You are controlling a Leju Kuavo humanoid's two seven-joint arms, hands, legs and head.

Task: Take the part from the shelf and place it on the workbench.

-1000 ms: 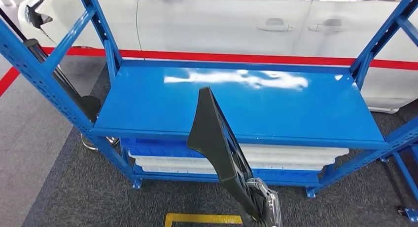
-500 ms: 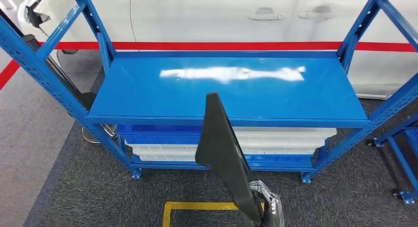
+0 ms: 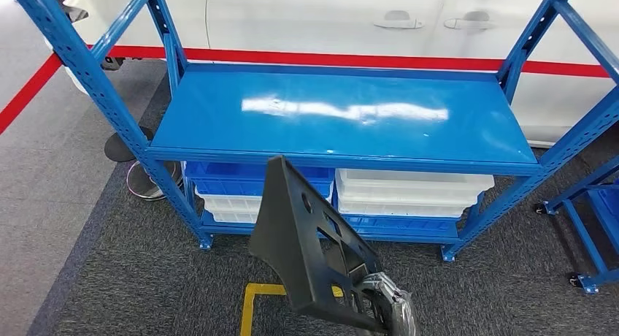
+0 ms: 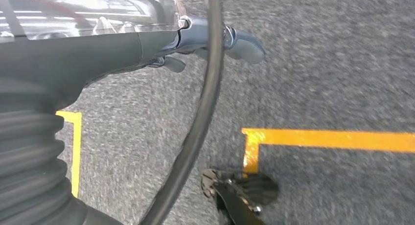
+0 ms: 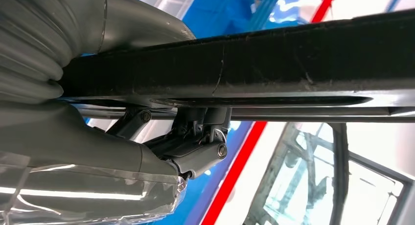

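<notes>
My right hand (image 3: 390,310), wrapped in clear film, grips the lower end of a black flat plastic part (image 3: 299,248) at the bottom of the head view. The part leans up and to the left, its broad face with holes showing, in front of a blue rack (image 3: 343,124) whose top board is bare. In the right wrist view the part (image 5: 293,54) runs as a dark bar across my hand, with the fingers (image 5: 200,142) closed under it. My left hand (image 4: 205,49) hangs over grey carpet with nothing in it.
White bins (image 3: 409,193) and blue bins (image 3: 219,182) sit on the rack's lower level. A white car (image 3: 328,14) and a red barrier belt stand behind the rack. Yellow floor marking (image 3: 252,307) lies at my feet. Another blue frame (image 3: 591,226) stands to the right.
The whole picture has shifted, so the camera moved. The part has dropped lower in view and turned, now showing its broad face instead of its thin edge.
</notes>
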